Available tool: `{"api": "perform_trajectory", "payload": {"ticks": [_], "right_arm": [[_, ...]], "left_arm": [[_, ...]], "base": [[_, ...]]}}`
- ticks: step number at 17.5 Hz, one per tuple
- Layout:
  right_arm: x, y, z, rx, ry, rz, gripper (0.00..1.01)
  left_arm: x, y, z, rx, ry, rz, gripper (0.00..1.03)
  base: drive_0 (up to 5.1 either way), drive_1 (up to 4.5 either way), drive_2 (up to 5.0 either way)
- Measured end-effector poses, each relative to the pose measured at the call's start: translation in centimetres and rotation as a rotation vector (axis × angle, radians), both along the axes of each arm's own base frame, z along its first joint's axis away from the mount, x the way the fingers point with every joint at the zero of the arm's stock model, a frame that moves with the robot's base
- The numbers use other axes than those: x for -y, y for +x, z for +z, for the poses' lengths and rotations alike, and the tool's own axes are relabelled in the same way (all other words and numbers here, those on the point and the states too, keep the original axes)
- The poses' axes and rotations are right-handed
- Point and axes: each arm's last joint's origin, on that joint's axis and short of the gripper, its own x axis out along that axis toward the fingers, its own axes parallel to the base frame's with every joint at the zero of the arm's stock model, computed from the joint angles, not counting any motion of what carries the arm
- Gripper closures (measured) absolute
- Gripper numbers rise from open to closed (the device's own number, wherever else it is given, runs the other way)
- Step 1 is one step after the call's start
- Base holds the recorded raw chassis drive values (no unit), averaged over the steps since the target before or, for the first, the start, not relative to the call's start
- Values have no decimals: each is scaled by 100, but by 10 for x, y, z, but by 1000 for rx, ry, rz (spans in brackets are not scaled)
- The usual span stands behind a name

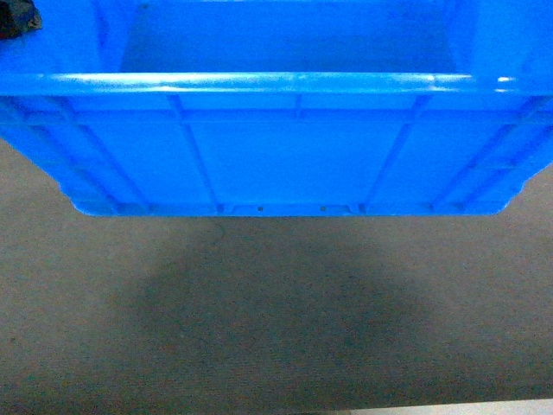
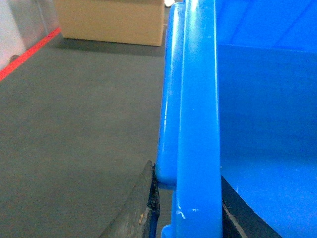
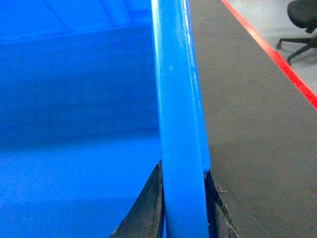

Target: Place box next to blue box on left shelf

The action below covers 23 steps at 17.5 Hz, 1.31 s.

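Blue box [image 1: 285, 156] raised above grey floor [image 1: 276, 328]; left pincer [image 2: 185, 218], right pincer [image 3: 183, 208] both grasping its rim

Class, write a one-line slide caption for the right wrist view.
Right tool clamps the thick rolled rim of the large bright-blue plastic crate above grey floor.

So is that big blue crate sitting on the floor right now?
No, the blue crate hangs clear of the grey carpet, with its shadow spread on the floor well below its bottom edge.

box [image 1: 276, 156] cut off at top and both sides, office chair [image 3: 303, 20] cropped at right edge, shelf unseen
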Motion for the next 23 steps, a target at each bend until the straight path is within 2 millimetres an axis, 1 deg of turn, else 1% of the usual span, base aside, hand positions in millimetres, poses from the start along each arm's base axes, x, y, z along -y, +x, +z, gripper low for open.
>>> {"api": "perform_trajectory", "payload": {"ticks": [23], "right_arm": [[2,0,0,1,0,-9,87]], "left_arm": [[2,0,0,0,-1,-6,84]], "base": [[-168,-168,-168]]}}
